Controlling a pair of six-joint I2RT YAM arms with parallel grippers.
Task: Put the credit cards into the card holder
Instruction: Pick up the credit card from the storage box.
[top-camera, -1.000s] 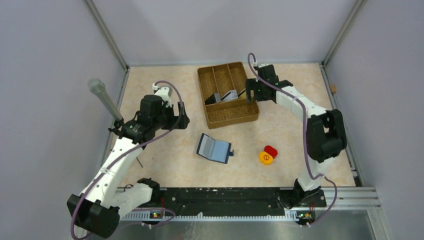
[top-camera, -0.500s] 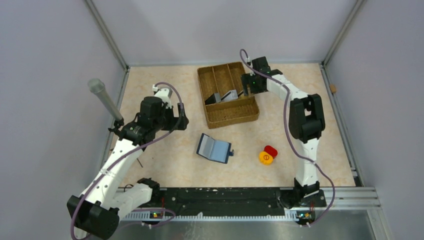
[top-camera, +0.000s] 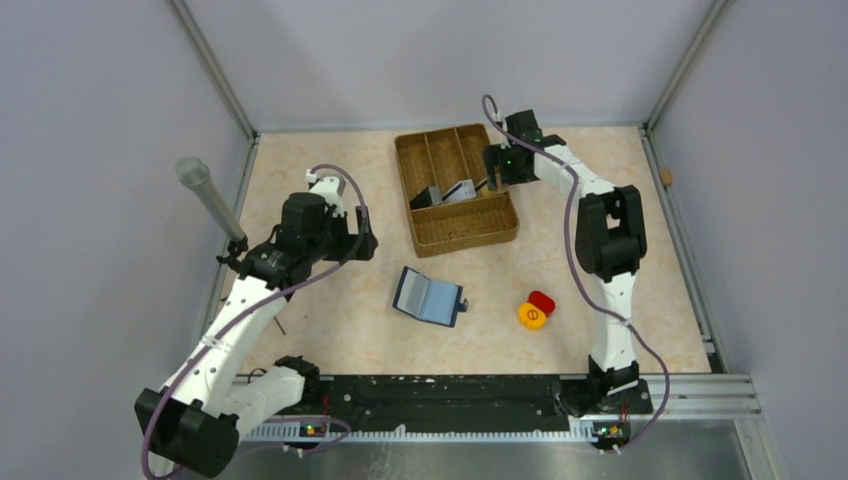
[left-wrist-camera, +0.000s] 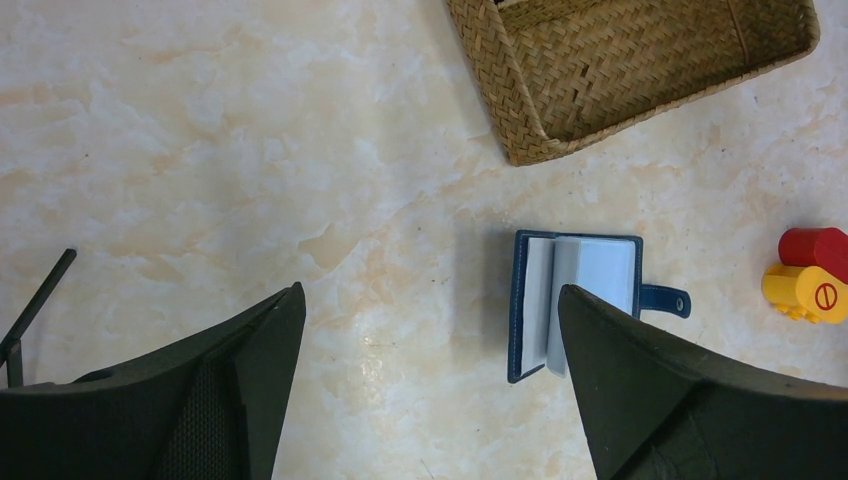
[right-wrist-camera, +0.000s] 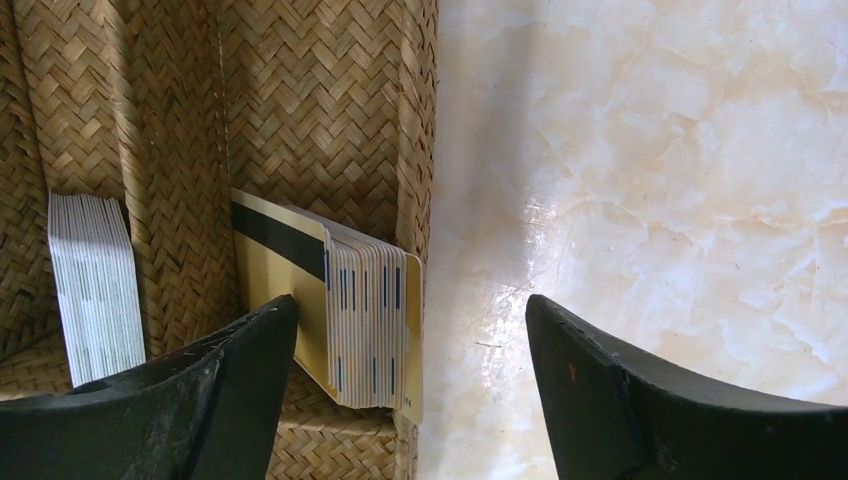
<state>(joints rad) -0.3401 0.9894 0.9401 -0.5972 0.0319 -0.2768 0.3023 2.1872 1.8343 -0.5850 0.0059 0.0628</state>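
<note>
Right wrist view: open right gripper (right-wrist-camera: 410, 300) hovers over edge-standing yellow plastic credit cards (right-wrist-camera: 365, 320) at the edge of the brown woven tray (right-wrist-camera: 330, 100), ready to pinch; left gripper (left-wrist-camera: 430, 290) idles open.

Overhead camera sees the whole table (top-camera: 350, 330); both wrist cameras face down, close, sharing the woven tray (left-wrist-camera: 620, 70)

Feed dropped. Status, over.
Left gripper, right gripper open, empty. Right hovers over thin pale plastic cards in brown woven tray. Navy folding card holder lies open, unobstructed.

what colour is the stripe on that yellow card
Black, running across the yellow card; clearest in the right wrist view.
</note>
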